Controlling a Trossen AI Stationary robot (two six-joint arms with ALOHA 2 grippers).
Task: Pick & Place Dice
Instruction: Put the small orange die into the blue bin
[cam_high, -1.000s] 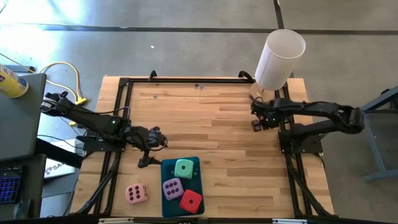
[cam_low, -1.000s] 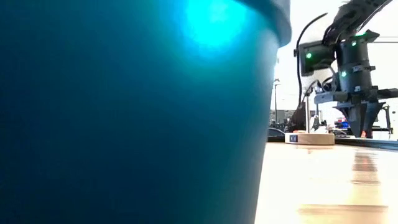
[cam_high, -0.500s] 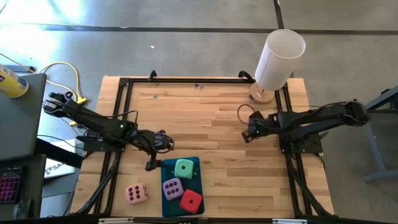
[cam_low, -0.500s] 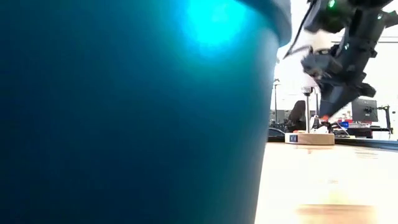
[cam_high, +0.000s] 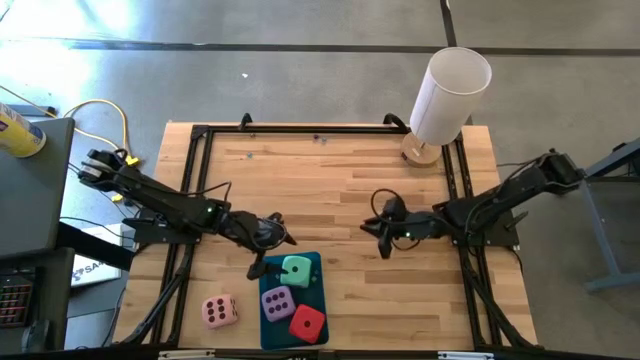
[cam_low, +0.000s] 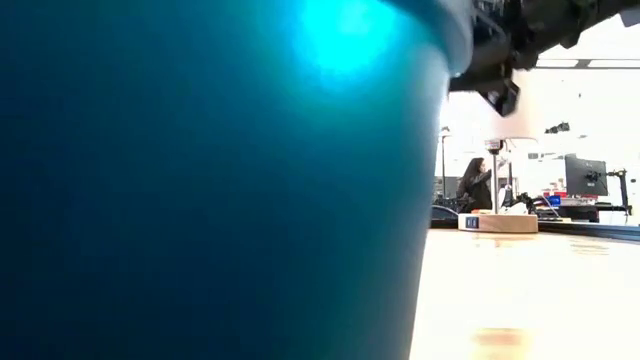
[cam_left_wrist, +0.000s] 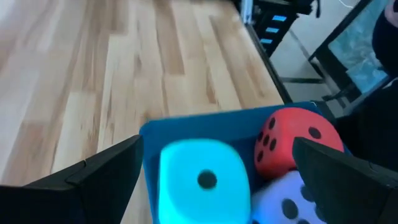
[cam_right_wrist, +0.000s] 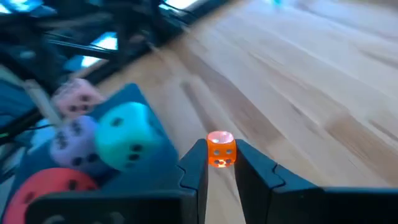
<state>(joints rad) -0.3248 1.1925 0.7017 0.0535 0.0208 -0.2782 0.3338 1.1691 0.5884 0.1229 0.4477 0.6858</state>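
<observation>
Lots of bare wood on the worktop (cam_high: 330, 175) at the far and right sides. Near edge: blue tray (cam_high: 270, 310) holding green die (cam_high: 296, 270), purple die (cam_high: 277, 300) and red die (cam_high: 307, 322). Pink die (cam_high: 219, 311) just left, on the wood. Left end effector (cam_high: 268, 240) wide, just beyond the tray. Right end effector (cam_right_wrist: 220, 171) pinching a small orange die (cam_right_wrist: 220, 150) mid-worktop. White lamp (cam_high: 447, 97) at far right corner. Grey floor (cam_high: 300, 60) around.

two dark jointed arms with black cables.
</observation>
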